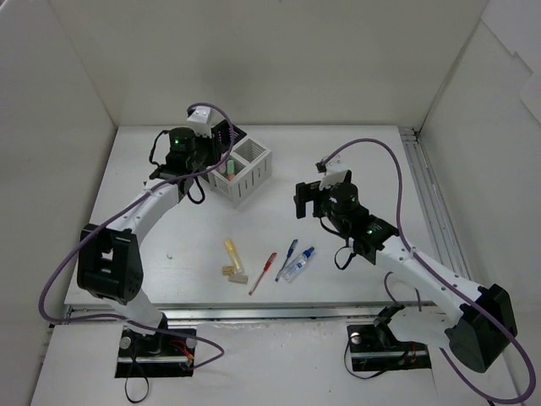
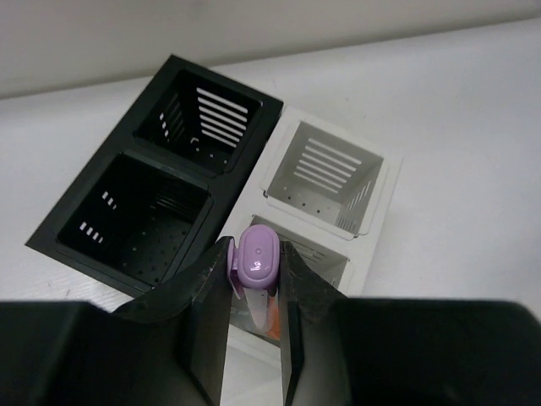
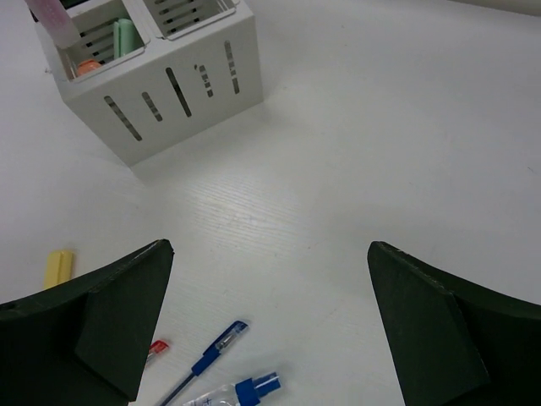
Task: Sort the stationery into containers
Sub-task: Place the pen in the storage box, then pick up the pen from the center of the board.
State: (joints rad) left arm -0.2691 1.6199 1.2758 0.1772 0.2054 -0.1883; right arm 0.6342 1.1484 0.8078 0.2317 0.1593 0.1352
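My left gripper [image 2: 255,264] is shut on a pink marker [image 2: 254,256], which it holds upright with its lower end in the near compartment of the white container [image 2: 372,182]. An orange marker [image 2: 272,319] stands in that compartment. A green marker [image 3: 127,38] shows there too. The black container [image 2: 127,156] stands beside it with nothing showing inside. My right gripper [image 3: 266,249] hangs open above the table, holding nothing. Below it lie a blue pen [image 3: 211,351], a red pen [image 3: 157,348], a clear blue-capped bottle [image 3: 245,392] and a yellow marker [image 3: 57,266].
In the top view the yellow marker [image 1: 231,251], two beige erasers [image 1: 233,272], red pen [image 1: 262,272], blue pen [image 1: 287,258] and bottle [image 1: 297,266] lie in a row near the front edge. White walls enclose the table on three sides.
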